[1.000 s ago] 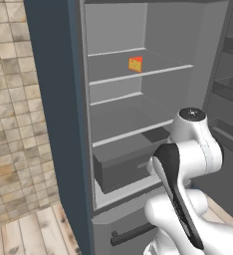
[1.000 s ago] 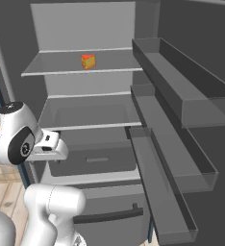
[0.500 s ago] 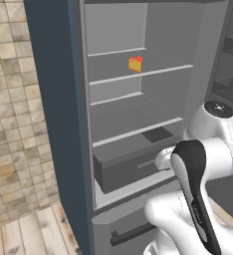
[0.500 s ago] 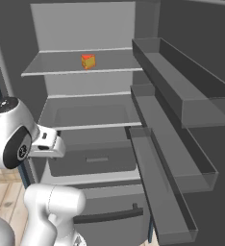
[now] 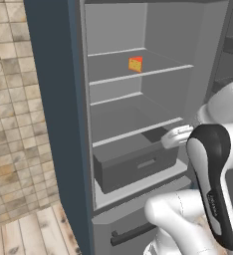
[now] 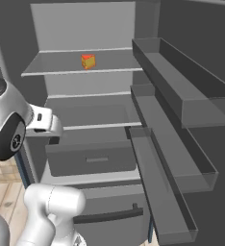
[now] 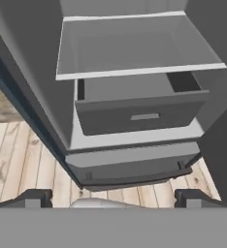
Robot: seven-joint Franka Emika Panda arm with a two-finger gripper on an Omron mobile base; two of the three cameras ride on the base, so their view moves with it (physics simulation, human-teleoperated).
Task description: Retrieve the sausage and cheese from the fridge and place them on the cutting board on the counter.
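Straight ahead of the base: fridge (image 5: 63,124), tall, dark blue-grey sides, door swung wide open, grey shelved interior exposed. Beside the fridge on its left in the left base view: beige tiled wall (image 5: 14,124), with pale wooden floor (image 5: 24,229) at its foot. On the open fridge door (image 6: 201,144), at the right of the right base view: three long grey door bins (image 6: 181,81) stacked one above another, slanting toward the camera. Inside the fridge, low down: grey drawer (image 6: 90,158), pulled partly out, with a small recessed grip on its front; seen also from the hand view (image 7: 139,109), under the lowest shelf. Below the drawer: lower fridge compartment front with dark bar handle (image 6: 109,215). Above the drawer: two flat grey shelves (image 5: 133,127), the lower one bare.

In front of the fridge, at drawer height: white arm with dark joints, elbow bulking large in the left base view, wrist reaching toward the fridge opening. Gripper (image 7: 113,199) outside the fridge, aimed down at the drawer and the lower compartment; jaws spread as wide as possible, fingertips (image 7: 30,198) far apart at the bottom of the hand view, nothing between them.

On the uppermost shelf of the fridge, toward its middle: cheese (image 5: 135,64), small yellow-orange wedge with a red-orange face, sitting alone, well above the gripper and well apart from it; same wedge (image 6: 88,61) in the right base view.
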